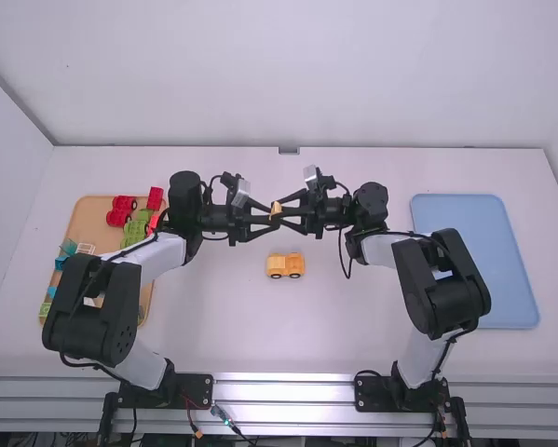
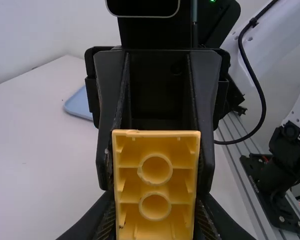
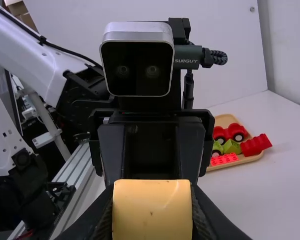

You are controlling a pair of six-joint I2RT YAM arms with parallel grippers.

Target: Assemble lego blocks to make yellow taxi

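Note:
Above the middle of the table, my left gripper (image 1: 268, 219) and my right gripper (image 1: 283, 215) meet face to face, both shut on one small yellow block (image 1: 276, 209). In the left wrist view, the block (image 2: 156, 185) shows its hollow underside with two round tubes, gripped at its sides by the left gripper (image 2: 156, 220). A smooth yellow face of the block (image 3: 152, 209) fronts the right wrist view, between the fingers of the right gripper (image 3: 152, 220). Nearer the arm bases, a yellow wheeled vehicle piece (image 1: 285, 265) rests on the table.
An orange-tan tray (image 1: 85, 216) at the left holds red, green and teal toy pieces, partly under the left arm. A light blue tray (image 1: 488, 256) lies at the right beside the right arm. White walls (image 1: 288, 74) stand behind and at the sides.

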